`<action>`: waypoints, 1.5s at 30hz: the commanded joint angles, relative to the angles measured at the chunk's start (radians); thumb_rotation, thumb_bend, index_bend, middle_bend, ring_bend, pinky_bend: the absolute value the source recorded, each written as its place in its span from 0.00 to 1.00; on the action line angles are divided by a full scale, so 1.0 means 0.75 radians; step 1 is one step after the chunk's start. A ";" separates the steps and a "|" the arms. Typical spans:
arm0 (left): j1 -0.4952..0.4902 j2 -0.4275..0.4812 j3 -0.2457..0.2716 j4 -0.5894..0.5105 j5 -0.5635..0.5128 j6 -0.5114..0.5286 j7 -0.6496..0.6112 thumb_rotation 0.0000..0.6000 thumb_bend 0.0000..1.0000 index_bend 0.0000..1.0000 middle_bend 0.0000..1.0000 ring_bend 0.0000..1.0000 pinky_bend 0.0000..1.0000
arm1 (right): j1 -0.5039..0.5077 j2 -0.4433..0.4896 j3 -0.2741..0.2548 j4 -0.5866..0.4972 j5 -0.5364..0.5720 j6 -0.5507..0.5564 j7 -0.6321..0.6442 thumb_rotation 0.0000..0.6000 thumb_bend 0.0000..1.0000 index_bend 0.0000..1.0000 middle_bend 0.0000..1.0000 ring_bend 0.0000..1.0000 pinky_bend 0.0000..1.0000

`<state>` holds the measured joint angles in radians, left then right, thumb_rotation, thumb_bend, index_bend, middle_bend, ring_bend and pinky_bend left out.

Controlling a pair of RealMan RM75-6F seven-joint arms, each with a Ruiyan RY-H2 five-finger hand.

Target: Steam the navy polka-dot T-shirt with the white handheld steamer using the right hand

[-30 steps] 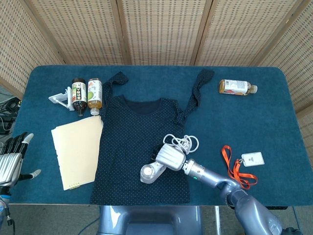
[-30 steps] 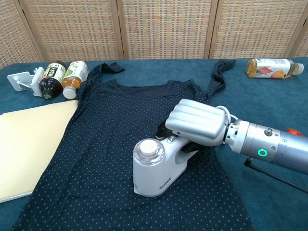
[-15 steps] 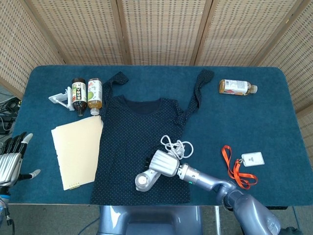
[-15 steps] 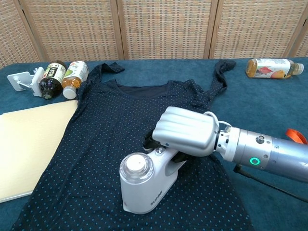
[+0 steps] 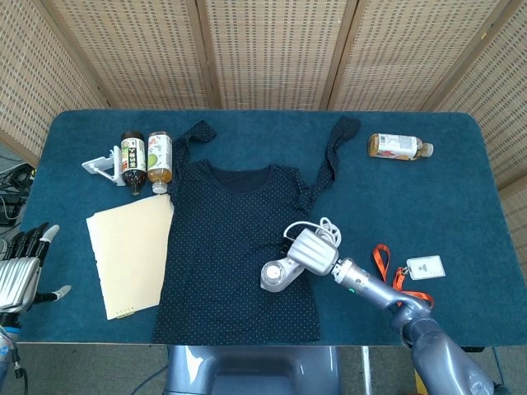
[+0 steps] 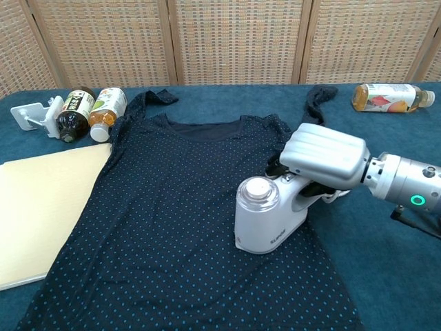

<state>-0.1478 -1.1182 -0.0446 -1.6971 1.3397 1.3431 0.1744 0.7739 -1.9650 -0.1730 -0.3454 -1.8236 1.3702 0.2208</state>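
While the navy polka-dot T-shirt point(image 5: 233, 247) lay spread flat on the blue worktop point(image 5: 461, 189), neck toward the far edge and sleeves point(image 5: 336, 148) angled outward, the right hand point(image 5: 312, 250) gripped the white handheld steamer point(image 6: 265, 215) by its handle, fingers point(image 6: 324, 153) wrapped over the top. The steamer stood on the shirt's right side, near the side edge, its round cap point(image 6: 258, 188) facing up in the chest view. A white cord point(image 5: 323, 229) looped just behind the hand, resting on the fabric and worktop.

At the left edge of the head view, the left hand point(image 5: 23, 267) hung off the worktop with fingers apart, holding nothing.

A cream folder point(image 5: 132, 253) lay just beside the shirt's left side, touching or nearly touching it. Two bottles point(image 5: 146, 158) lay side by side near the left sleeve, with a white clip-like object point(image 5: 102, 165) next to them. Another bottle point(image 5: 398, 147) lay on its side well apart toward the far right. An orange lanyard point(image 5: 395, 284) with a white badge point(image 5: 425, 267) lay near the right forearm point(image 5: 370, 285).
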 commanded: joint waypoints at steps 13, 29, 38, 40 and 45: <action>0.005 0.001 0.003 -0.002 0.009 0.013 -0.003 1.00 0.00 0.00 0.00 0.00 0.00 | 0.019 -0.053 -0.060 -0.088 -0.080 0.068 -0.016 1.00 1.00 0.85 0.70 0.75 1.00; 0.006 0.011 0.006 -0.002 0.020 0.014 -0.023 1.00 0.00 0.00 0.00 0.00 0.00 | 0.045 -0.015 -0.097 -0.338 -0.154 0.076 -0.170 1.00 1.00 0.85 0.70 0.75 1.00; 0.007 0.007 0.010 -0.004 0.029 0.019 -0.013 1.00 0.00 0.00 0.00 0.00 0.00 | 0.007 0.055 -0.086 -0.285 -0.129 0.078 -0.173 1.00 1.00 0.85 0.70 0.75 1.00; 0.007 0.005 0.011 -0.006 0.029 0.019 -0.009 1.00 0.00 0.00 0.00 0.00 0.00 | -0.005 0.070 -0.089 -0.256 -0.125 0.078 -0.165 1.00 1.00 0.85 0.70 0.75 1.00; 0.006 0.006 0.015 -0.016 0.038 0.019 -0.004 1.00 0.00 0.00 0.00 0.00 0.00 | -0.039 0.094 -0.084 -0.171 -0.100 0.069 -0.128 1.00 1.00 0.85 0.70 0.75 1.00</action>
<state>-0.1429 -1.1137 -0.0337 -1.7085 1.3670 1.3569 0.1701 0.7554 -1.9011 -0.2387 -0.4899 -1.9083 1.4256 0.1103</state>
